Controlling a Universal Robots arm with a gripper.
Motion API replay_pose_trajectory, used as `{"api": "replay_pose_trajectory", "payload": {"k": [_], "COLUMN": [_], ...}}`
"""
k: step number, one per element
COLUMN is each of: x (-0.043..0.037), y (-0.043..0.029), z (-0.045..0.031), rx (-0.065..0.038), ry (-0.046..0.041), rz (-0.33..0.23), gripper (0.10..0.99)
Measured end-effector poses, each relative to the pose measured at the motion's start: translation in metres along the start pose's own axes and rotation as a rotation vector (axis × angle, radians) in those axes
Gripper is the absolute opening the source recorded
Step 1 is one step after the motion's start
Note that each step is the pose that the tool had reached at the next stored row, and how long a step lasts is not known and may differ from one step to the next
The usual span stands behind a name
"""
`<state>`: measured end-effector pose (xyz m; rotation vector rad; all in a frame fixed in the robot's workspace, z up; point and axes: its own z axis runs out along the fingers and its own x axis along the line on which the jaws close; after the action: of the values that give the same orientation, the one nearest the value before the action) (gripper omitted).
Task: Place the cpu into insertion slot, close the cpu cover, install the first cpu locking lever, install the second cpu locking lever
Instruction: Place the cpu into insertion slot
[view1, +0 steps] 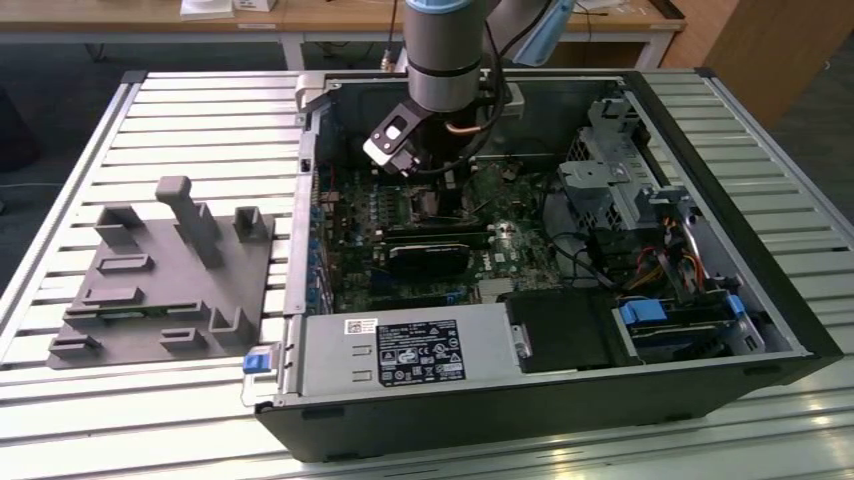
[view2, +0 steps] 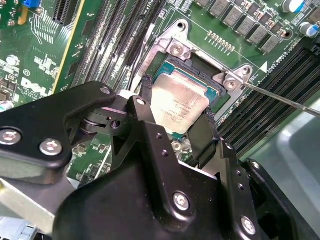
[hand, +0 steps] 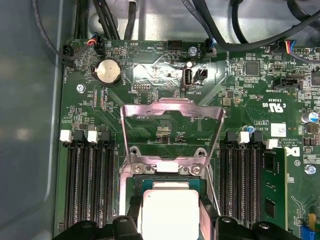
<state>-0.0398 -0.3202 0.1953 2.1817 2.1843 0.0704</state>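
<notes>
The cpu (view2: 179, 102), a flat silvery square, lies low in the insertion slot (view2: 220, 95) on the green motherboard. I cannot tell whether it is fully seated. My gripper (view2: 177, 114) is shut on the cpu, and its black fingers (view2: 144, 100) press against two opposite edges. The cpu (hand: 170, 212) shows the same way in the first wrist view. The cpu cover (hand: 172, 107), a thin silvery frame with a large window, is swung open beyond the slot (hand: 165, 170). A thin metal locking lever (view2: 280, 97) sticks out, unlatched. In the exterior view, my gripper (view1: 434, 190) reaches down into the computer case.
The open black computer case (view1: 747, 390) lies on a slatted metal table. Black memory slots (hand: 90, 185) flank the socket on both sides. A black card (view1: 434, 250), a power supply (view1: 400, 350) and drive bays (view1: 641, 190) crowd the case. A grey fixture (view1: 160, 270) stands at the exterior view's left.
</notes>
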Motion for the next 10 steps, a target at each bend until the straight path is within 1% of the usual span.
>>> {"api": "replay_pose_trajectory", "payload": {"k": [3, 10], "x": [0.0002, 0.0002], "y": [-0.0001, -0.0001], "z": [0.0013, 0.0015], "rx": [0.000, 0.000], "ry": [-0.0005, -0.0006], "rz": [0.000, 0.000], "gripper": [0.537, 0.537]}}
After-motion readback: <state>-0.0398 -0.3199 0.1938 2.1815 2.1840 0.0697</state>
